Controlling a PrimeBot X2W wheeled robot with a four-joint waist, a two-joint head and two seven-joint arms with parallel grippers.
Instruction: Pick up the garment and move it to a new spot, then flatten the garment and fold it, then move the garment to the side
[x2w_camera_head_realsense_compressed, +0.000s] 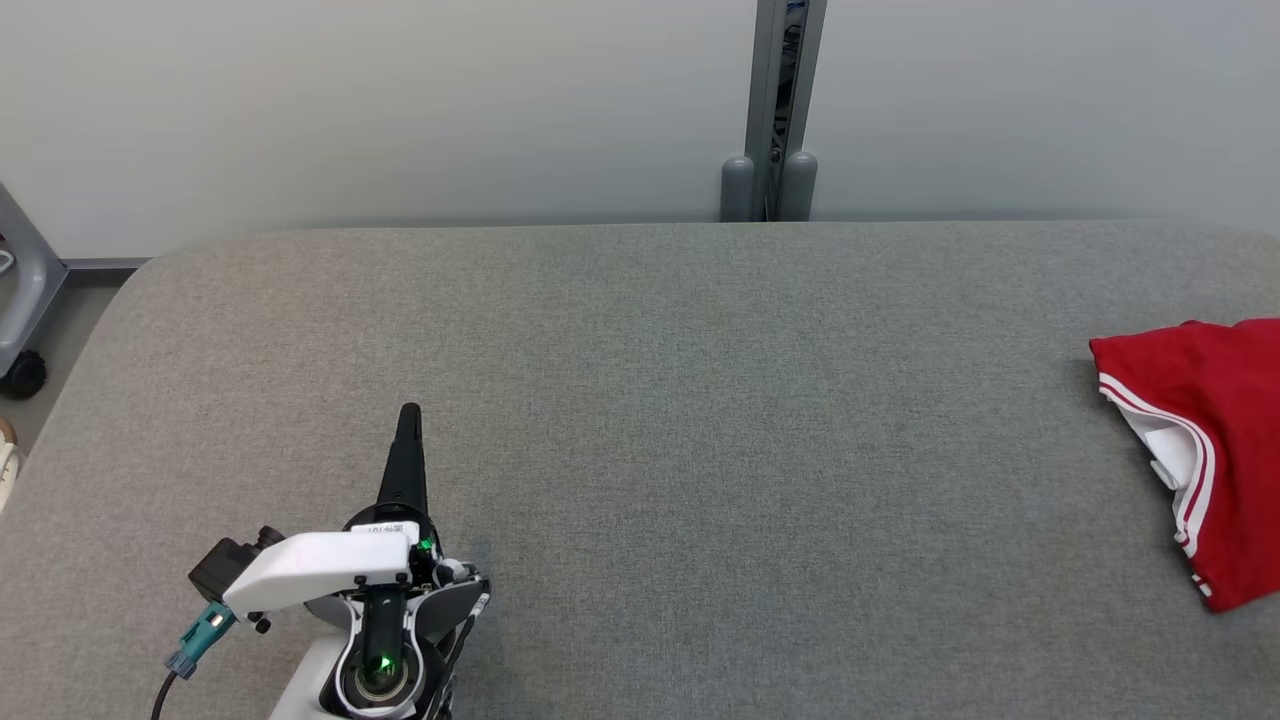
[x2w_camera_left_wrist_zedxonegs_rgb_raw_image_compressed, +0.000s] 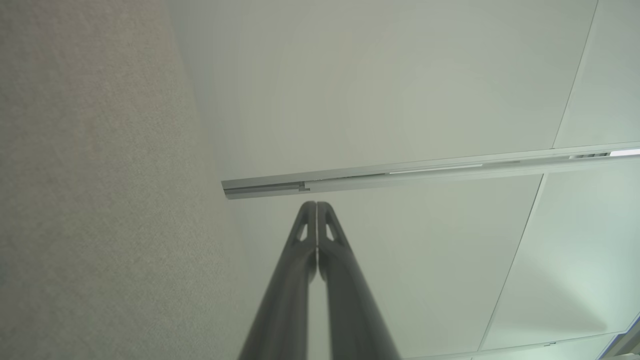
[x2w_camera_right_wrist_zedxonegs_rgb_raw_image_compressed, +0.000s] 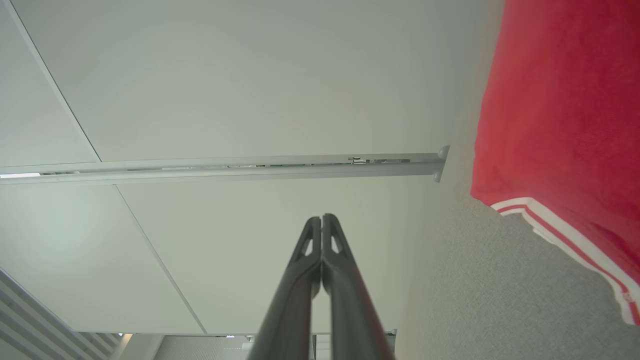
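The garment (x2w_camera_head_realsense_compressed: 1215, 440) is red with white stripe trim and lies crumpled at the right edge of the grey table (x2w_camera_head_realsense_compressed: 640, 420), partly cut off by the picture's edge. In the right wrist view the garment (x2w_camera_right_wrist_zedxonegs_rgb_raw_image_compressed: 565, 125) fills the right side, close beside my right gripper (x2w_camera_right_wrist_zedxonegs_rgb_raw_image_compressed: 321, 218), whose two dark fingers are pressed together with nothing between them. My left gripper (x2w_camera_head_realsense_compressed: 409, 412) is held above the table's front left, far from the garment, fingers shut and empty; the left wrist view shows the same gripper (x2w_camera_left_wrist_zedxonegs_rgb_raw_image_compressed: 316, 204) with its tips touching.
Behind the table runs a pale wall with a grey vertical post (x2w_camera_head_realsense_compressed: 775, 110). A grey frame on a black caster (x2w_camera_head_realsense_compressed: 22, 372) stands on the floor at the far left. The table's rounded left corner is near my left arm.
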